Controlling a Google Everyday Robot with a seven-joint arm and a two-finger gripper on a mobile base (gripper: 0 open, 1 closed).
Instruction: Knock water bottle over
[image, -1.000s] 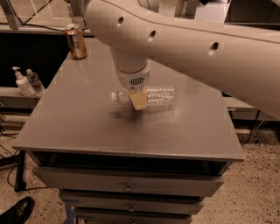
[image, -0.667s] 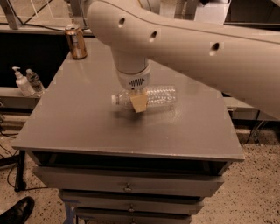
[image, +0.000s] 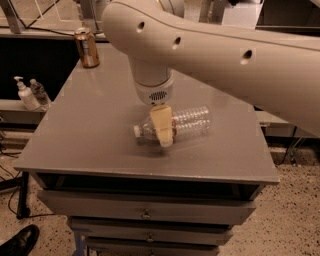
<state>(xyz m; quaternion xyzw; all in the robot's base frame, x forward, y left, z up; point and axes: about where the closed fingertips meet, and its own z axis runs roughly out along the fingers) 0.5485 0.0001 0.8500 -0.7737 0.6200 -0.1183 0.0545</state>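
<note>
Pointing straight down from the thick cream arm (image: 210, 50), the tool (image: 164, 137) sits low over the middle of the grey desk (image: 95, 130), right at the water bottle (image: 190, 121) and covering part of its label end. Whether the tool is open or closed, or has hold of anything, I cannot tell from where I stand. The water bottle lies flat on its side, white cap pointing left. A tan can (image: 87, 47) stands upright at the far left corner, well apart. Off to the left, lower down, are a white pump dispenser (image: 23, 94) and a small clear bottle (image: 39, 92).
</note>
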